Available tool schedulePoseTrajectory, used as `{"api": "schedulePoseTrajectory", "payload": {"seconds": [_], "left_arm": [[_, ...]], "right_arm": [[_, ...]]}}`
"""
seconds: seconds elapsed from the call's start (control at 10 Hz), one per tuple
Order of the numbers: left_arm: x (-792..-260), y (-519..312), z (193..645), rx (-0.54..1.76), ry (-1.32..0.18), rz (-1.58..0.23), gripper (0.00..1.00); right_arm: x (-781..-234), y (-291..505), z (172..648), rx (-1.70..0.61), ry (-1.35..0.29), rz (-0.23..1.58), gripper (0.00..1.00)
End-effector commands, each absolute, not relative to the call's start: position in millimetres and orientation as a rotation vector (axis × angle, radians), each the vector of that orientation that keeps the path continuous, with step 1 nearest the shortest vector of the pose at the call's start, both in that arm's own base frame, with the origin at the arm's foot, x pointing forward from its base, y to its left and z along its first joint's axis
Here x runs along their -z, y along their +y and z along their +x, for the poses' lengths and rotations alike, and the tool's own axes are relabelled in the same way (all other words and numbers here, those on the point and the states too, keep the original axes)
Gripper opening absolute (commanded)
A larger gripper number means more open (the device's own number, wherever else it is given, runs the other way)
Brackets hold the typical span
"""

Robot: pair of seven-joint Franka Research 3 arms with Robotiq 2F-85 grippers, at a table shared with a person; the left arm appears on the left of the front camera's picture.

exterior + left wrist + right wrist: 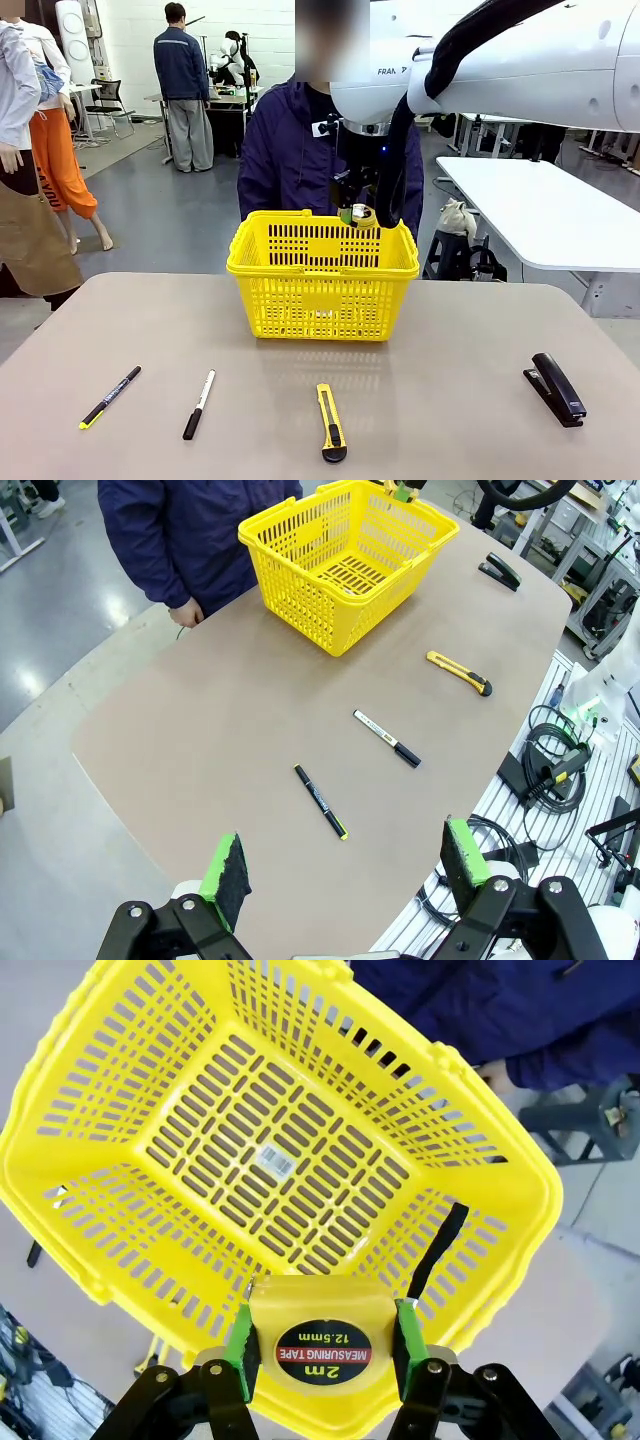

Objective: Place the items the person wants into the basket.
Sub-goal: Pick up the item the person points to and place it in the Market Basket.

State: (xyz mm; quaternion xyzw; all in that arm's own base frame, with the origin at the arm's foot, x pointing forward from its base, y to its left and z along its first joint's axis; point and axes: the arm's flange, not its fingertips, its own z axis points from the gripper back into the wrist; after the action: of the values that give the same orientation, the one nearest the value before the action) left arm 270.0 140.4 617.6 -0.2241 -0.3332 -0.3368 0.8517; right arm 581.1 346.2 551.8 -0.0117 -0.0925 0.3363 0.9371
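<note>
Your right claw (pixel 322 1338) pinches the tape measure (pixel 320 1305) across its edges above the basket (pixel 320 271); probably hard, compact, slick-cased. And your left claw (pixel 347 860) hangs spread.

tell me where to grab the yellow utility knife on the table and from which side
I'd grip the utility knife at the middle of its yellow body, coming straight down from above and closing across its narrow width. It lies flat on the table, long and slim, pointing roughly toward the basket, with both long sides free.
</note>
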Motion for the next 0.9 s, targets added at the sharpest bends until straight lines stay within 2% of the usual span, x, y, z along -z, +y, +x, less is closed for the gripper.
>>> {"api": "schedulePoseTrajectory", "payload": {"seconds": [0.0, 0.1, 0.2, 0.8], "left_arm": [[-617.7, 141.8, 268.8, 0.724, -0.711, -0.480, 1.00], [-617.7, 141.8, 268.8, 0.724, -0.711, -0.480, 1.00], [-617.7, 141.8, 268.8, 0.724, -0.711, -0.480, 1.00], [-617.7, 141.8, 268.8, 0.724, -0.711, -0.480, 1.00]], "right_arm": [[-553.0, 344.8, 576.9, -0.688, -0.190, -0.043, 0.14], [-553.0, 344.8, 576.9, -0.688, -0.190, -0.043, 0.14], [-551.7, 346.2, 581.1, -0.687, -0.189, -0.024, 0.64], [-481.5, 338.0, 628.6, -0.705, -0.077, 0.045, 0.64]]}}
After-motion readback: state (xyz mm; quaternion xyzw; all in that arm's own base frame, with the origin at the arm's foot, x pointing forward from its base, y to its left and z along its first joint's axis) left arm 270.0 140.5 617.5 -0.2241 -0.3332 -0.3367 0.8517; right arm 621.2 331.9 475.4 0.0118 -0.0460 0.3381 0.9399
